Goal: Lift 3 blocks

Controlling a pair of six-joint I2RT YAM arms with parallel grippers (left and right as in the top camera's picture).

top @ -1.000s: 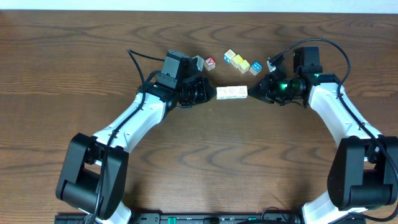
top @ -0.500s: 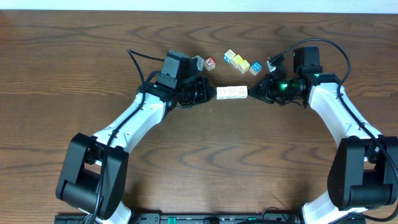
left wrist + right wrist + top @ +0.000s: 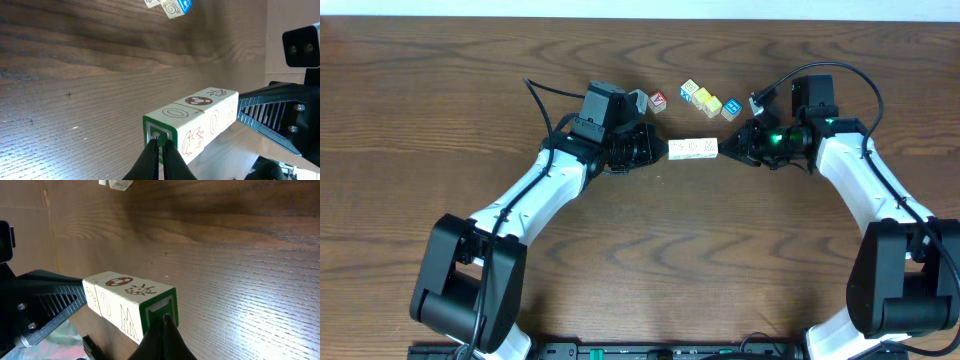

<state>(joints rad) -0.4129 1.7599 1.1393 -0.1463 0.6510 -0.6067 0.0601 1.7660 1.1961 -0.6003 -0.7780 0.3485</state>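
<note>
Row of three small cream wooden cubes (image 3: 693, 149) spans left to right over the middle of the brown wood-grain desk (image 3: 440, 80), pressed endwise between both arms. The left jaws are fully closed, tips against its green-framed left end. The right jaws, likewise closed, push its right end. Several coloured cubes (image 3: 710, 102) lie just beyond, on the far side.

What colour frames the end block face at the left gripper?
Green frame on that block; the left wrist view shows it best.
</note>
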